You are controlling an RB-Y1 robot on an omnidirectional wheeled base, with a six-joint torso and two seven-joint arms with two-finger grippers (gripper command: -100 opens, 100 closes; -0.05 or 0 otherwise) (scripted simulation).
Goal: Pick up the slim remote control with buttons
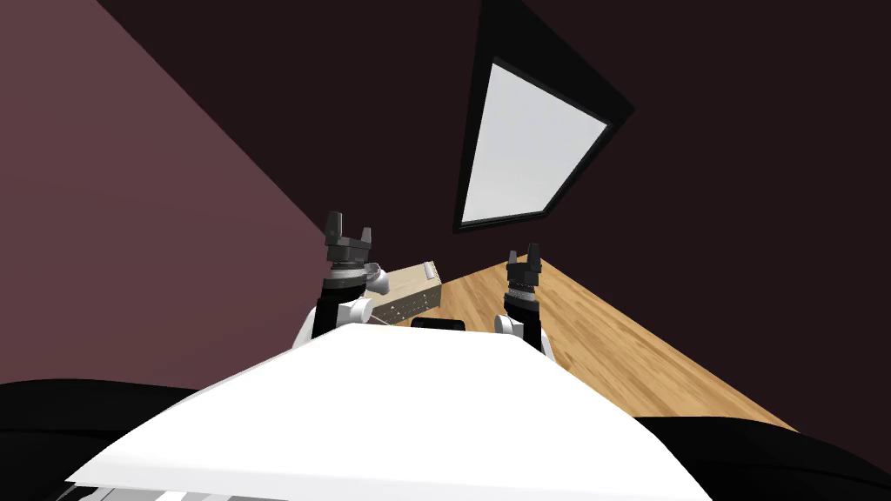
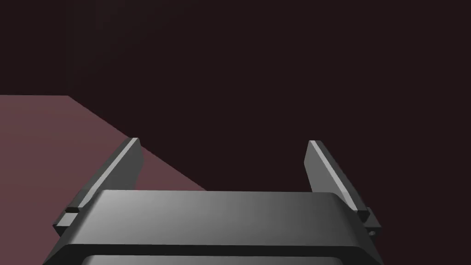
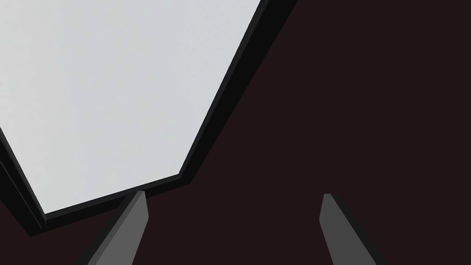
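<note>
While both upright before the dark wall (image 1: 740,217), left gripper (image 1: 350,228) and right gripper (image 1: 524,252), fingers (image 2: 124,161) apart, empty.

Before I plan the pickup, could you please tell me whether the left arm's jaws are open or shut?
Open: the left jaws stand wide apart, their fingers holding nothing between them.

**Where my three cameras look**

My head camera looks down and forward, rolled. The left wrist camera looks along my left gripper (image 2: 223,140) into a wall corner (image 2: 106,122). The right looks along my right gripper (image 3: 232,194) at a dark-framed pale panel (image 3: 115,92), shared with the head view.
</note>
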